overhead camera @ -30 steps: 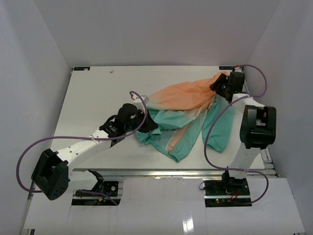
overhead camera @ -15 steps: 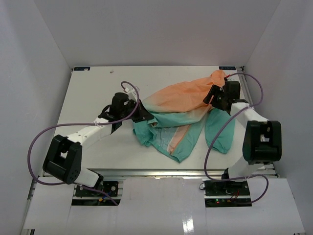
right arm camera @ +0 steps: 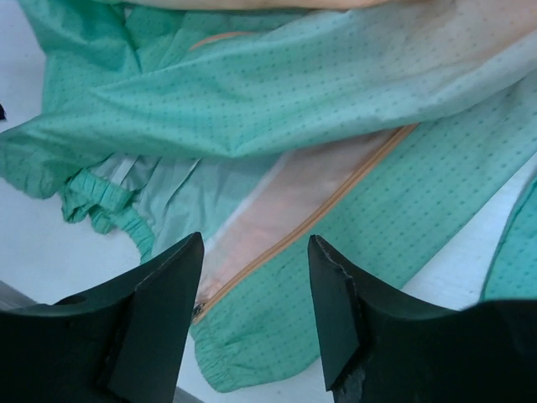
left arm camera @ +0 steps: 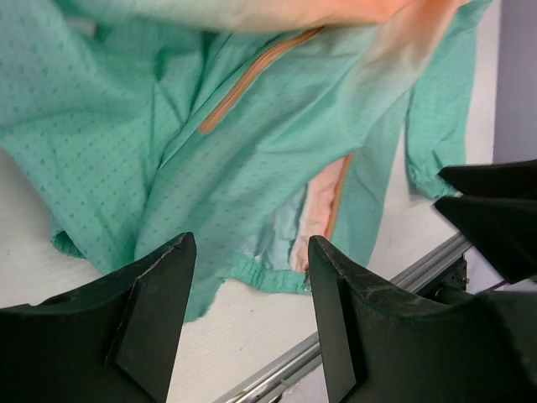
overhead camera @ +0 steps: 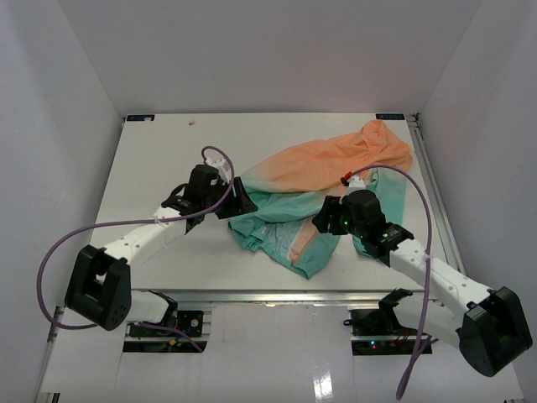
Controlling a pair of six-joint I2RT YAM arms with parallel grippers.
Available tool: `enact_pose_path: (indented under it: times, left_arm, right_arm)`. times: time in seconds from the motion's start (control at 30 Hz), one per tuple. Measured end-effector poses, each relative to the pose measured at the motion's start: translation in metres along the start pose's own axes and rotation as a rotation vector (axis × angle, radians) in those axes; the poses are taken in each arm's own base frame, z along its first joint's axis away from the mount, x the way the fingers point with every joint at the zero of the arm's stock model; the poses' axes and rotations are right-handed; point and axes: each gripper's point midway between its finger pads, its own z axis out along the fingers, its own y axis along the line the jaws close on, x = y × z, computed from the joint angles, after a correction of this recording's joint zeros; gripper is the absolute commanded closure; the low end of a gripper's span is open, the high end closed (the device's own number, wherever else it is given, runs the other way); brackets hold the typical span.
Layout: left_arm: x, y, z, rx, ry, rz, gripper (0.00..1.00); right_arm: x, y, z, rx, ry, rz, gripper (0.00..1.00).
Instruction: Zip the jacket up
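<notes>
Two grippers are stationed at the near, teal end of the jacket (overhead camera: 327, 168). It lies crumpled on the white table (overhead camera: 159, 151) right of centre, orange part bunched toward the far right corner, teal part spread toward the near edge. The left gripper (overhead camera: 238, 201) sits at the garment's left margin; its wrist view shows the jaws parted and empty above teal fabric, nothing against the fingers (left arm camera: 155, 311). The right gripper (overhead camera: 325, 220) hangs over the near-right fold, jaws likewise spread and grasping nothing. Directly beneath it the orange zipper seam (right arm camera: 312, 218) slants down toward the bottom edge, near the gathered elastic hem (right arm camera: 105, 210). A pale pink panel (right arm camera: 277, 197) lies exposed beside that seam, so the front appears unzipped. Judgement: this is an approach posture, each arm low over the hem so that the bottom ends of the zipper can be located and pinched. The task stands at an early stage. The slider's position cannot be determined from these views. Such thin fabric will likely drag and fold when gripped, so one side needs holding taut.
</notes>
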Motion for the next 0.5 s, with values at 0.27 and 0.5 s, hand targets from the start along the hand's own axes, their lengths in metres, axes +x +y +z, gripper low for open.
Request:
enact_pose_path:
  times: [0.27, 0.5]
  left_arm:
    - [-0.044, -0.068, -0.058, 0.044, -0.22, 0.173, 0.32]
    - [-0.016, -0.079, -0.048, 0.06, -0.135, 0.239, 0.32]
  right_arm:
    - [0.039, 0.017, -0.015, -0.005, 0.01, -0.003, 0.4]
    - [0.093, 0.022, 0.003, 0.049, 0.154, -0.041, 0.4]
